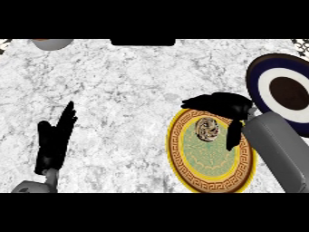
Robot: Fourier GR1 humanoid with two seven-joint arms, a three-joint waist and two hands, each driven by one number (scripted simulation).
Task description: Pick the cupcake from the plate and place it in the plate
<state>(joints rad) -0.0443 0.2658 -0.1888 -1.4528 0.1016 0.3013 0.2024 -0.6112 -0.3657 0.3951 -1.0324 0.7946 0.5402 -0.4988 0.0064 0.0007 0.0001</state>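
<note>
The robot's right hand hangs over the far rim of a yellow-bordered green plate near the right edge of the marble counter, fingers spread and thumb apart, closed on nothing. The cupcake sits on that plate's far half, just on the near side of the fingers and beside the thumb; whether the thumb touches it is hard to tell. A blue-and-white plate lies at the counter's right edge. The left hand rests open, fingers straight, toward the left edge. A grey bowl shows at the far left corner.
</note>
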